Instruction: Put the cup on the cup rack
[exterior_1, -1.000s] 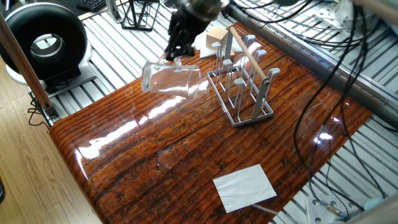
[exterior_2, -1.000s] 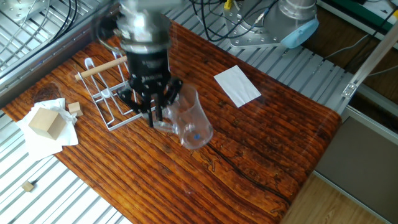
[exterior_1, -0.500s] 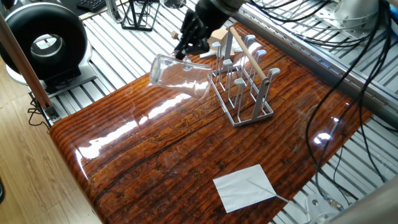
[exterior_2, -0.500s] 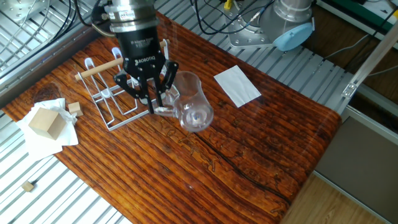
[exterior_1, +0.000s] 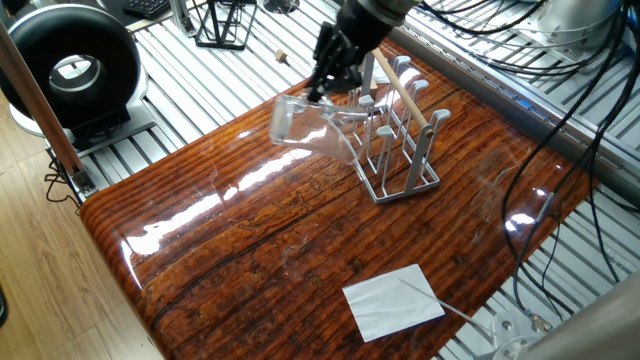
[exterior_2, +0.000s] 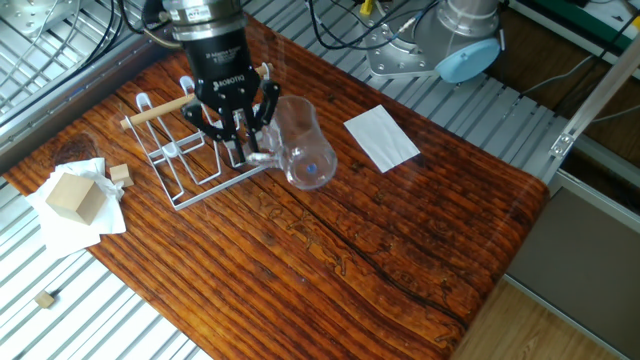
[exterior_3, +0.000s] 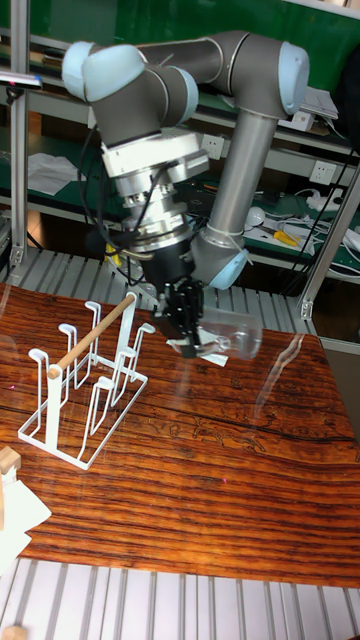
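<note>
arm bent down over table | gripper (exterior_2: 243, 148) clamps cup (exterior_2: 300, 155) rim, cup tilted sideways | beside cup rack (exterior_2: 185, 150)

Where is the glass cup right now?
The cup is up in the air, tipped sideways in the end effector, right beside the cup rack near the table's back edge.

clear cup (exterior_2: 300, 150), white cup rack (exterior_1: 395, 135), black end effector (exterior_2: 243, 135)

- arm (exterior_3: 240, 130): grey tube links, light blue joint caps
- silver wrist flange, black cables alongside
- gripper (exterior_2: 236, 130): black body, white lettering, black fingers
</note>
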